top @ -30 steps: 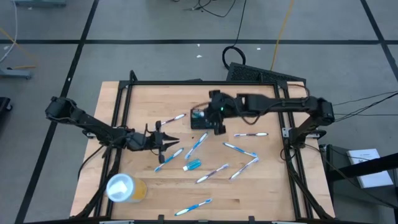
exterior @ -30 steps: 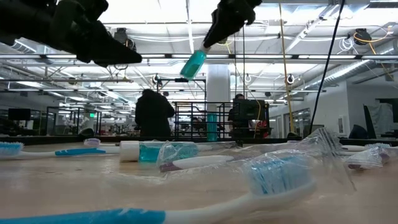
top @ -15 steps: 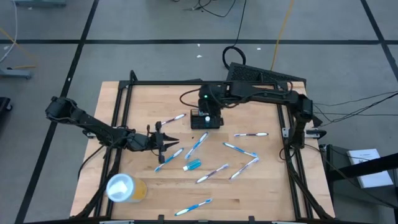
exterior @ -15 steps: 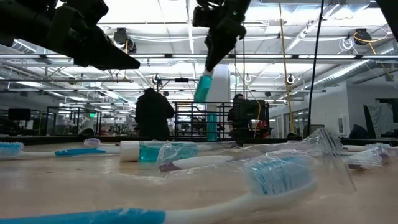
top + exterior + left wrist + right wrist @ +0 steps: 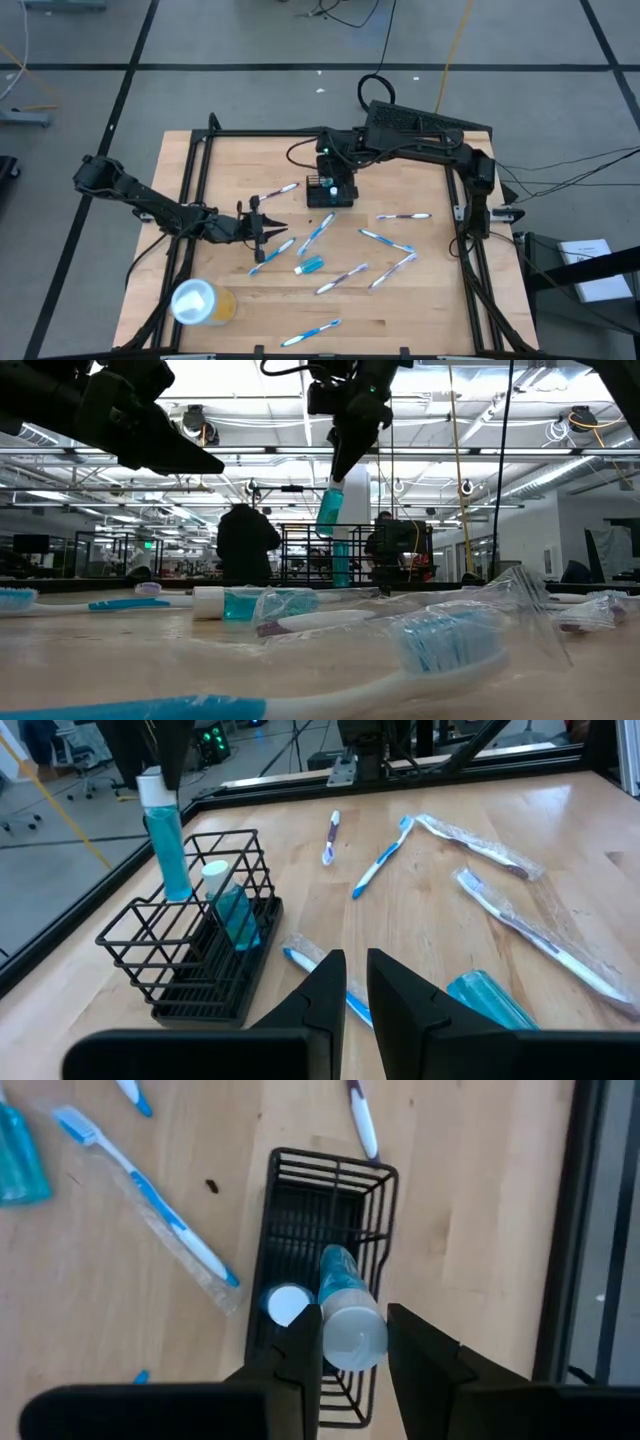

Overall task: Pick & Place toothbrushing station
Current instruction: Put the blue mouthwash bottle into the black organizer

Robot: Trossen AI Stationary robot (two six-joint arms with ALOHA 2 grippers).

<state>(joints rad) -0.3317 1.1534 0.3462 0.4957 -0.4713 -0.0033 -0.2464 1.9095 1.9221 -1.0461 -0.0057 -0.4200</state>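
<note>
You've got the right gripper (image 5: 352,1342) clamped on the white cap of a teal tube (image 5: 345,1312), held upright over the toothbrushing station (image 5: 331,190); tube's lower end sits at the top of one compartment; a second teal tube (image 5: 228,903) already stands in the neighbouring compartment; the station sits on the table (image 5: 420,305) toward its far middle. Your left gripper (image 5: 357,982) hovers near the table's left side, fingers nearly together, holding nothing; wrapped toothbrushes (image 5: 388,272) scattered around; yellow cup (image 5: 201,302) near the front left corner.
</note>
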